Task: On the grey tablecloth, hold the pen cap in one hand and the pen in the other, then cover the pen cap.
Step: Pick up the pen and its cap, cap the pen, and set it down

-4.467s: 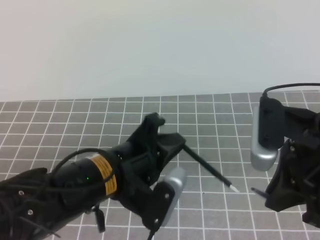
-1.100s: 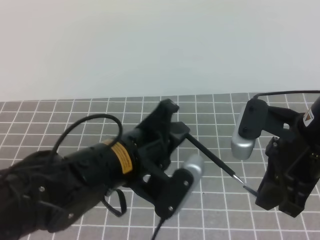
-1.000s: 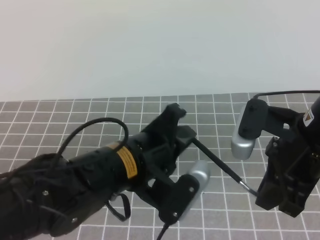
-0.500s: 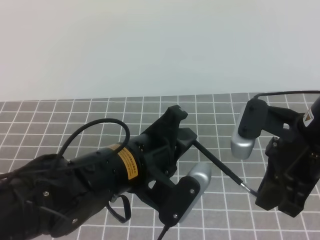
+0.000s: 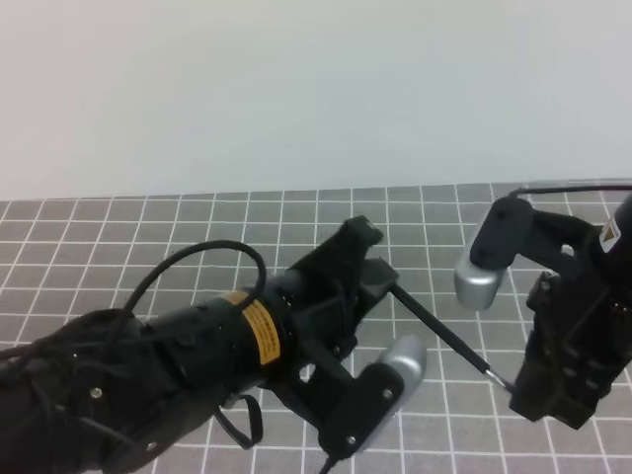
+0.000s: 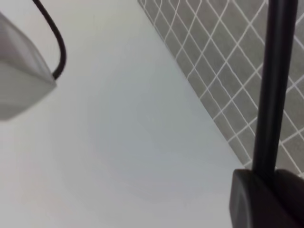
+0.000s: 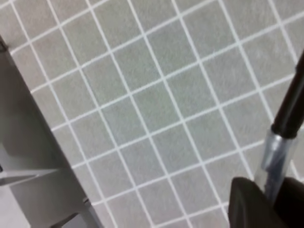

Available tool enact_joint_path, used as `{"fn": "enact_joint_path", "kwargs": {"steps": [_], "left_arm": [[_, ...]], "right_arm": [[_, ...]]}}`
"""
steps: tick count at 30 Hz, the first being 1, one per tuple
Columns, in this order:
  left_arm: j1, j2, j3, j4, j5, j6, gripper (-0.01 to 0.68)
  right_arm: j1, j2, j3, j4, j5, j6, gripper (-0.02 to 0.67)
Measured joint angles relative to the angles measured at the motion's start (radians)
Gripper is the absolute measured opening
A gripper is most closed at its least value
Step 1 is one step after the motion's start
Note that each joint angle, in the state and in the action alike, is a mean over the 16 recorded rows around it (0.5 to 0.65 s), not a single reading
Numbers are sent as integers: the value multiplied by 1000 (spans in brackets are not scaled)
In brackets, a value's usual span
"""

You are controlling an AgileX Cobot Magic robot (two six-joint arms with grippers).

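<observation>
Two hands meet above the grey tablecloth (image 5: 118, 232), which spreads its grid of thin white lines across the table under both arms. The left hand (image 5: 380, 276) reaches in from the lower left of the high view, clamped on the rear end of the pen (image 5: 444, 338); the left wrist view shows the same dark shaft (image 6: 274, 85) rising straight out from between its fingers (image 6: 247, 199), with the cloth (image 6: 223, 57) slanting away behind it. The pen runs at a downward slant to the right, lifted clear of the cloth, and its silvery front section (image 7: 271, 154) points into the right hand (image 5: 513, 387). That hand hangs at the right edge of the high view, its jaws drawn close together. In the right wrist view a dark rounded piece (image 7: 247, 204) sits at the bottom edge, right at the pen's silvery end, and the metal part seems to enter it or pass just behind it; this may be the pen cap, but the view is too blurred and cropped to be sure, so whether the right hand grips the cap cannot be told. A grey camera housing (image 5: 484, 272) rides above the right hand, and another (image 5: 395, 360) sits under the left arm.
</observation>
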Motion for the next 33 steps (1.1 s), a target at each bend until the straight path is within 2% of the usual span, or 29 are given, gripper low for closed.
{"fn": "enact_joint_path", "kwargs": {"steps": [8,22,33], "left_arm": [[-41,0,-1,3,20,0,41],[-64,0,-1,8,34,0,40],[-134,-1,-1,13,41,0,22]], "right_arm": [[0,0,0,-2,9,31,86],[0,0,1,5,8,40,85],[-1,0,1,10,-11,39,85]]}}
